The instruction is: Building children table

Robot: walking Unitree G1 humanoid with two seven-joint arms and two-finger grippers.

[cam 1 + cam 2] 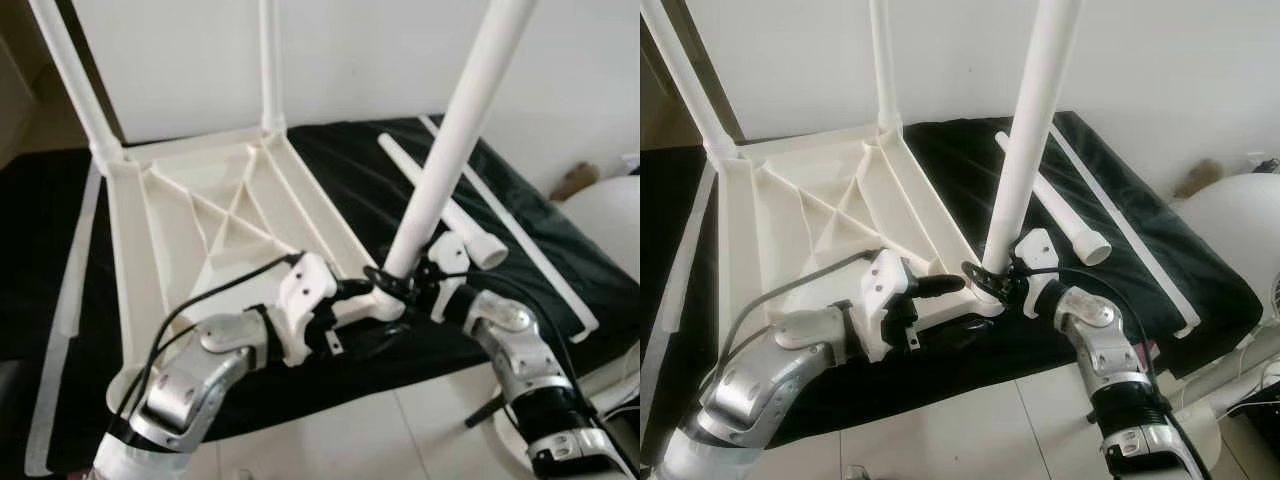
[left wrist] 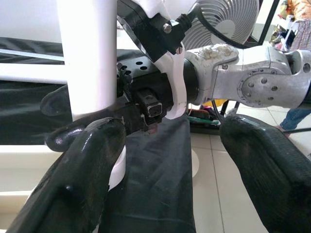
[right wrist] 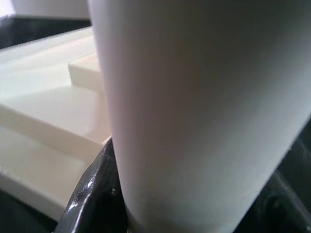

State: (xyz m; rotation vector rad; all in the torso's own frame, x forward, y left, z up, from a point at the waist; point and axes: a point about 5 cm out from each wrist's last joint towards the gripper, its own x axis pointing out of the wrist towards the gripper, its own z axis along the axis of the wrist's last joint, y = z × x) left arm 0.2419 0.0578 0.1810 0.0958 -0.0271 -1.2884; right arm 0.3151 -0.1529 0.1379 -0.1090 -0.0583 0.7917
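We are working at the near corner of the upturned tabletop (image 1: 200, 230), which is lying on a black sheet (image 1: 380, 190). Two legs are already standing in the far corners. A third leg (image 1: 455, 140) is standing in the near right socket, leaning slightly. Our right pincer (image 1: 990, 275) is gripping that leg close above the socket, fingers shut around it. Our left pincer (image 1: 375, 300) is sitting just beside the socket with its fingers spread apart, holding nothing. A fourth leg (image 1: 440, 205) is lying loose on the sheet, beside a long strip (image 1: 520, 235).

We judge the risk to be a crooked seat: pushing while the leg is tilting could jam it or pop it out. The unclamped tabletop could also slide on the sheet under the push.
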